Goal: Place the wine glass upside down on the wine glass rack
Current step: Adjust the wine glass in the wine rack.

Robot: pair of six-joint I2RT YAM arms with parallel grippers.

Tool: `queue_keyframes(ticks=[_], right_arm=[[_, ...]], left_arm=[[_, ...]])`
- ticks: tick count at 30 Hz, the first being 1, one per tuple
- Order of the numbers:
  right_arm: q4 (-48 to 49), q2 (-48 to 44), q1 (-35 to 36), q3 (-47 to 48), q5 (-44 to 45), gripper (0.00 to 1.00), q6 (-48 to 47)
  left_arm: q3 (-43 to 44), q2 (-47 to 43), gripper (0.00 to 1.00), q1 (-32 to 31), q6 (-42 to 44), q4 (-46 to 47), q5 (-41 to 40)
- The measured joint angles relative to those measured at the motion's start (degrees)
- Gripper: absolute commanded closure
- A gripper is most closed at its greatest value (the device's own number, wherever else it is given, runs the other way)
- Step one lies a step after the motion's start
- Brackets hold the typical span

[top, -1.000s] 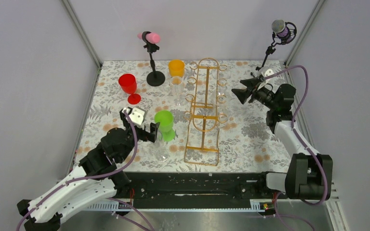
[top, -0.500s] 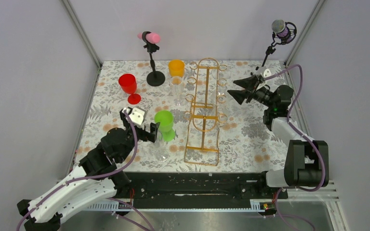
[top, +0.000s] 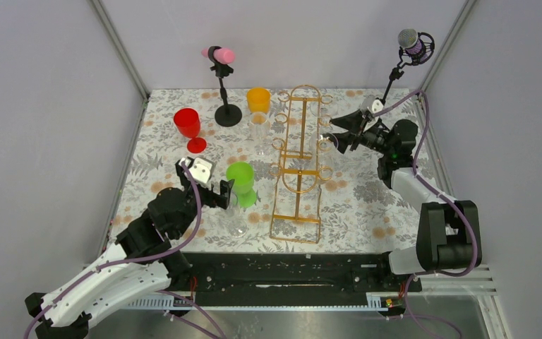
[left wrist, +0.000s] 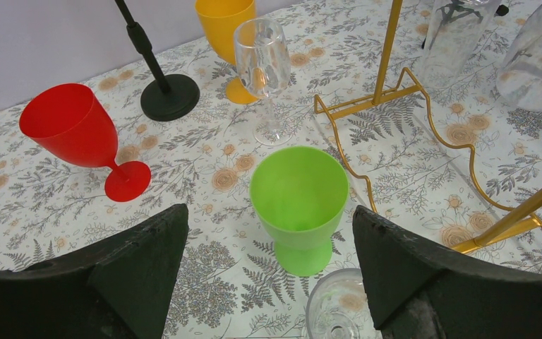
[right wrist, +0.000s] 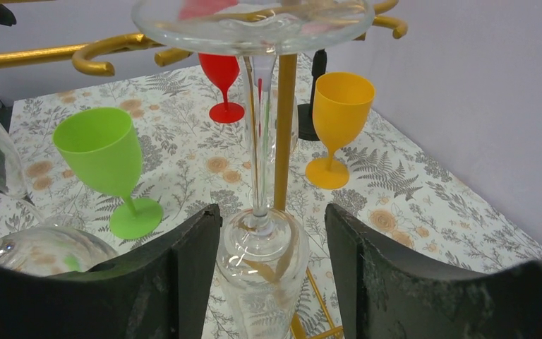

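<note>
The gold wire wine glass rack stands mid-table; its post shows in the right wrist view and the left wrist view. A clear wine glass is upside down against the rack's right side, with its foot up at the gold hooks. My right gripper is open, its fingers on either side of the bowl; the left one is close to it and the right one stands apart. My left gripper is open and empty, above another clear glass next to the green glass.
Red, orange, green and clear glasses stand upright left of the rack. Another clear bowl hangs beside the one between my right gripper's open fingers. A pink-headed stand is at the back and a purple microphone at the back right.
My right gripper has moved left, up to the rack's right-side hooks. The left arm and the standing glasses have not moved.
</note>
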Motion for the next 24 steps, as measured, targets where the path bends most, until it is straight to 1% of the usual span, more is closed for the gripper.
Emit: queue_keyframes(ticks=[10,17,24], right_arm=[[-0.7,1.7,1.8,1.3,0.1,0.39,-0.3],[-1.3,3.4,2.8,3.4,0.7,0.48,-0.5],[-1.3,4.3,3.3,4.9,1.3,0.51,-0.5]], left_arm=[[0.0,0.0,0.13,0.0,0.0,0.0,0.0],[0.0,0.0,0.13,0.0,0.2,0.0,0.0],[0.0,0.0,0.13,0.0,0.2,0.0,0.0]])
